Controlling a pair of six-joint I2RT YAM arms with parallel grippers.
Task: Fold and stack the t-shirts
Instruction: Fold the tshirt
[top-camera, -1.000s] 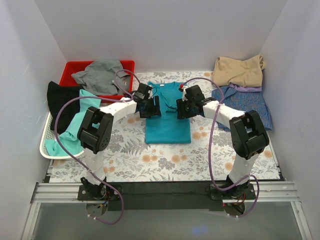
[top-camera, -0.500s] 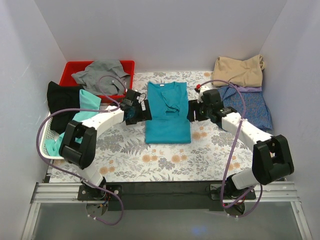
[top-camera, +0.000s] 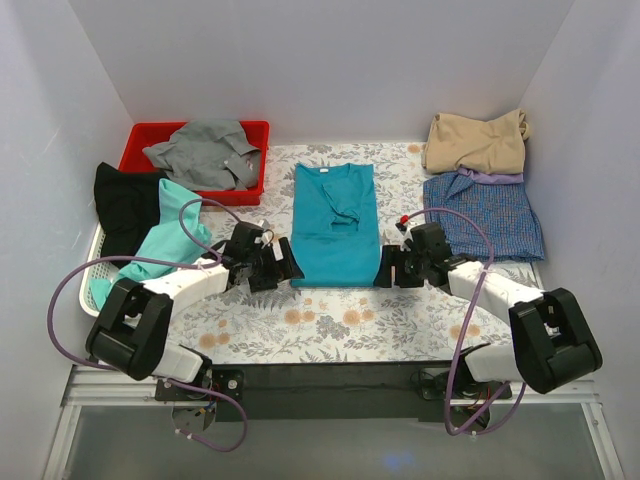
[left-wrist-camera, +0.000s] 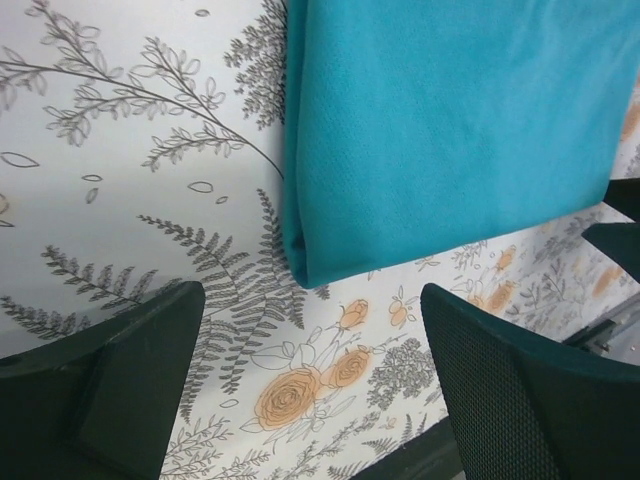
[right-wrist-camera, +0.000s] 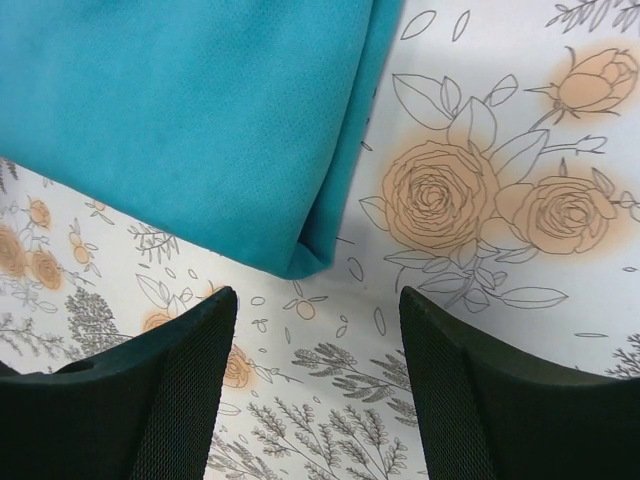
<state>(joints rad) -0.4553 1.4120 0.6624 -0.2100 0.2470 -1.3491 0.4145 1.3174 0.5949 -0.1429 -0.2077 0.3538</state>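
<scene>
Hem fold next: your left gripper (top-camera: 284, 269) and right gripper (top-camera: 388, 268) (both wide, empty) must pinch near corners of the plain teal-blue cloth t-shirt (top-camera: 335, 230).

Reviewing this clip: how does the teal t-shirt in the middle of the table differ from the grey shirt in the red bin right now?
The teal t-shirt lies flat on the table, while the grey shirt sits in the red bin. The teal t-shirt is folded into a neat narrow rectangle; the grey shirt is a crumpled heap. Both are soft cloth shirts.
</scene>
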